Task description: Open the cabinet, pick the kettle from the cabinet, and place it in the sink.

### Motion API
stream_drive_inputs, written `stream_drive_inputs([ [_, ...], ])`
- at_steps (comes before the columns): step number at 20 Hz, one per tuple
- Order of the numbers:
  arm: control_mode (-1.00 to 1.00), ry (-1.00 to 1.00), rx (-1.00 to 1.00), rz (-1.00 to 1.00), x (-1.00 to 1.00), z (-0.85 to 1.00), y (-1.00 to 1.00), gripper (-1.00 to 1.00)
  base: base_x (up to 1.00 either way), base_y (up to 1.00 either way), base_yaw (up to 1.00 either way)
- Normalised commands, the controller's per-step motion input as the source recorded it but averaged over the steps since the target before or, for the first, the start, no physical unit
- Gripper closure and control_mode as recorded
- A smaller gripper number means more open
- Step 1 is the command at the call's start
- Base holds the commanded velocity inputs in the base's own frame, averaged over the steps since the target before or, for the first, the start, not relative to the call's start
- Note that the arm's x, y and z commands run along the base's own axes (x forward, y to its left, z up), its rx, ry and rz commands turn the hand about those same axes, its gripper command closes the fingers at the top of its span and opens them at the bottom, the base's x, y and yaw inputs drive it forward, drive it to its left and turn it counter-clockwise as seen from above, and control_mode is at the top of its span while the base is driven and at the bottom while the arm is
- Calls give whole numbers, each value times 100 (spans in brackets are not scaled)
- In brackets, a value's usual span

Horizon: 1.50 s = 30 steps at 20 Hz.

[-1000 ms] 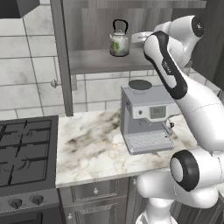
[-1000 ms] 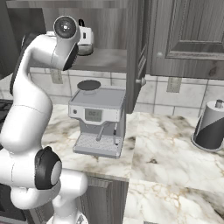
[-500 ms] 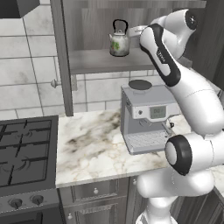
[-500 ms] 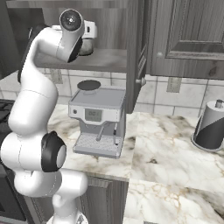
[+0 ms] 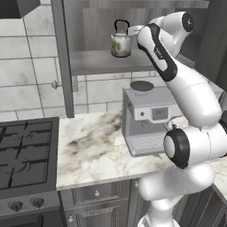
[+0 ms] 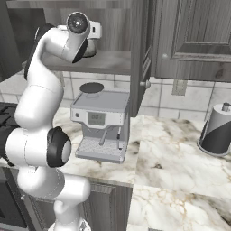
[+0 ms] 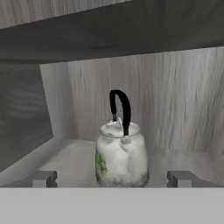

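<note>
The cabinet [image 5: 102, 62] stands open, its door [image 5: 62, 57] swung out edge-on at the left. On its shelf the small silvery kettle [image 5: 120, 42] stands upright, with a green patch and a black arched handle. My gripper [image 7: 113, 179] is open and level with the kettle [image 7: 121, 157], which stands centred a little ahead of the two dark fingertips [image 7: 43, 178], untouched. From the left base view the hand is just right of the kettle at the shelf's front. In the right base view my arm hides most of the kettle [image 6: 89, 48]. The sink is out of view.
A boxy grey coffee machine [image 5: 148, 119] stands on the marble counter [image 5: 93, 150] right below the shelf. A black stove [image 5: 24, 155] lies to the left. A dark and silver canister [image 6: 218, 131] stands far right under a closed wall cabinet door [image 6: 194, 31].
The arm has swung its elbow up and carried the hand in toward the kettle at the shelf's front. The jaws have stayed open and the kettle has not moved.
</note>
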Motion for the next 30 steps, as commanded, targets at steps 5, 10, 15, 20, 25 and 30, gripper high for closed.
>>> stream_drive_inputs([
  [5,-100,-6,2,0,34,0,1,-100,0,0,0],
  [10,-100,-1,0,0,25,7,8,-100,0,0,0],
  [15,-100,0,0,0,16,8,4,-100,0,0,0],
  [20,-100,0,0,0,19,2,10,-100,0,0,0],
  [25,-100,0,0,0,22,-5,11,-100,0,0,0],
  [30,-100,0,0,0,26,-4,5,-100,0,0,0],
])
